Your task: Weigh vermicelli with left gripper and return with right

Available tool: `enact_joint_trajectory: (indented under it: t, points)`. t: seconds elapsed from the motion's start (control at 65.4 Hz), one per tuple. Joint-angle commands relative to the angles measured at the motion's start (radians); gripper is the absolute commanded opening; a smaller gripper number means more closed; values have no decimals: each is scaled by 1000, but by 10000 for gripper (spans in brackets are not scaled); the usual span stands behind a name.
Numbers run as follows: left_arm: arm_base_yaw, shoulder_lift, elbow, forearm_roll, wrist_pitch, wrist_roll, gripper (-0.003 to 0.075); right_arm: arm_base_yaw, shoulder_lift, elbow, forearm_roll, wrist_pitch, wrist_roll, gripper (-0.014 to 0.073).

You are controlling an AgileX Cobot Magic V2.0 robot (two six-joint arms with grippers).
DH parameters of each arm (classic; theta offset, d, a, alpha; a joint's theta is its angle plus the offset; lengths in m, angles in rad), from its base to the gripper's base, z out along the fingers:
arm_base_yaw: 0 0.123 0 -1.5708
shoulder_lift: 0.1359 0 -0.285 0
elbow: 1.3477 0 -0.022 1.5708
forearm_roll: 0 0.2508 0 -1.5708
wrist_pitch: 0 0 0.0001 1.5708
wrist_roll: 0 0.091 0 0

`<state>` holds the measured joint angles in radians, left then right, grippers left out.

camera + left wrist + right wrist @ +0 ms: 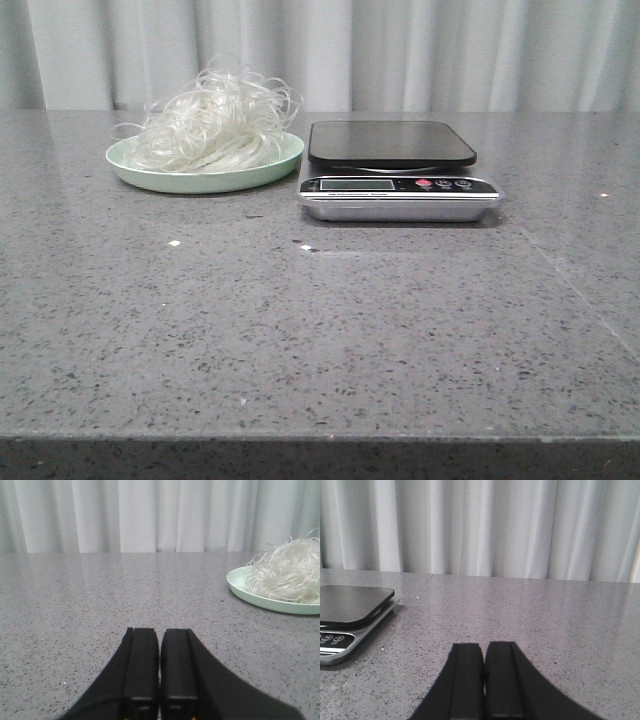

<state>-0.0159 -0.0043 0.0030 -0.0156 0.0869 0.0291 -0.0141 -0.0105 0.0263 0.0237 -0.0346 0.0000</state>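
Vermicelli (215, 120) piled on pale green plate (205, 178), far side of gray desk (320, 330). Kitchen scale (395, 170) sits just beside plate, at its 3 o'clock, black top bare. Left gripper (159, 666) pressed together, holds nothing, low over desk. Right gripper (484, 677) pressed together too, near scale.

- Front camera looks low across the table (320, 340) toward the curtain (400, 50).
- Left wrist camera shares the plate (250, 596); right shares the scale (350, 615).
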Motion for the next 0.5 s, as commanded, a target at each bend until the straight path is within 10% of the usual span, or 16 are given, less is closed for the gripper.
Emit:
enact_joint_trajectory:
  t: [0.0,0.49]
  points:
    - [-4,-21,8,0,-87,-9,134,-1,-17,-6,-7,-74,0,160]
    - [-6,-6,-92,3,-443,-9,134,-1,-17,-6,-7,-74,0,160]
